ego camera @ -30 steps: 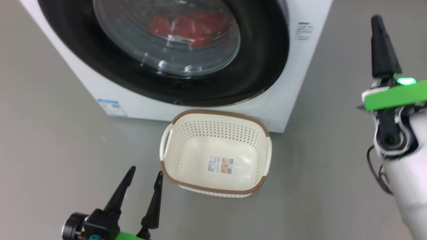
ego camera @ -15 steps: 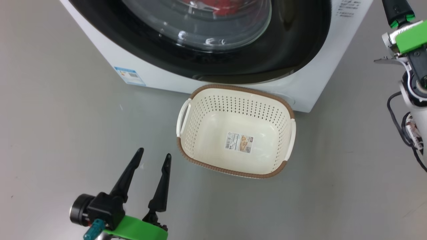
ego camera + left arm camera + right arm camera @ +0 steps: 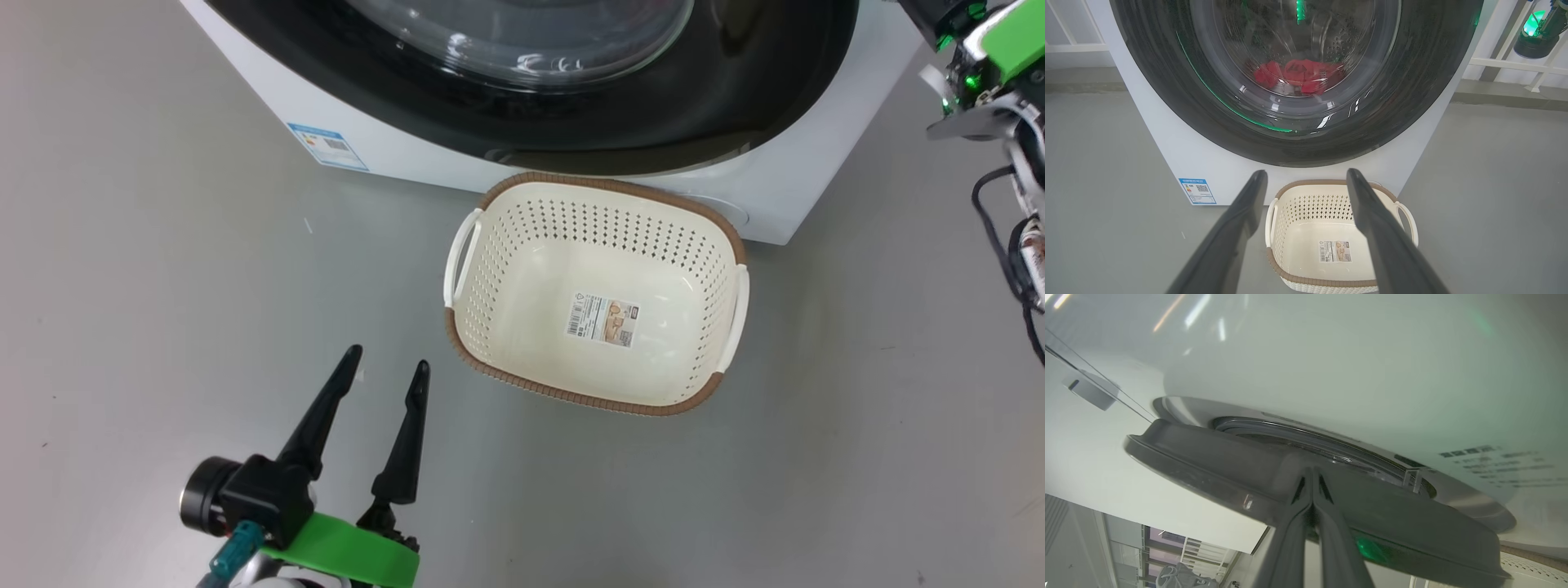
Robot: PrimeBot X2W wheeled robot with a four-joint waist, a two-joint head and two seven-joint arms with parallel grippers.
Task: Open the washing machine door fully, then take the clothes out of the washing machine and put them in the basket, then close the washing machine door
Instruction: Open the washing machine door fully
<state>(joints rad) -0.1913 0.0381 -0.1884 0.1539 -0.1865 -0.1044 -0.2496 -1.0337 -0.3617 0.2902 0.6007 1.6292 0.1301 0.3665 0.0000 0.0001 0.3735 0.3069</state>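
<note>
Standing on the grey floor [image 3: 163, 286], the basket [image 3: 498, 286] sits upright just in front of the washing machine [image 3: 392, 147], its far rim close under the washing machine door [image 3: 653, 122]. Contents of the basket: one paper label [image 3: 602, 320], flat on the bottom. Contents of the drum [image 3: 1339, 45]: the clothes [image 3: 1298, 75], one red heap, visible through the door in the left wrist view. One blue label [image 3: 326, 147] is on the machine's white front. Grippers: two. The left gripper [image 3: 388, 358] hovers over the floor beside the basket, fingers apart, holding nothing. The right gripper [image 3: 1311, 473] has its fingers pressed together, tips at the door's black rim edge.
</note>
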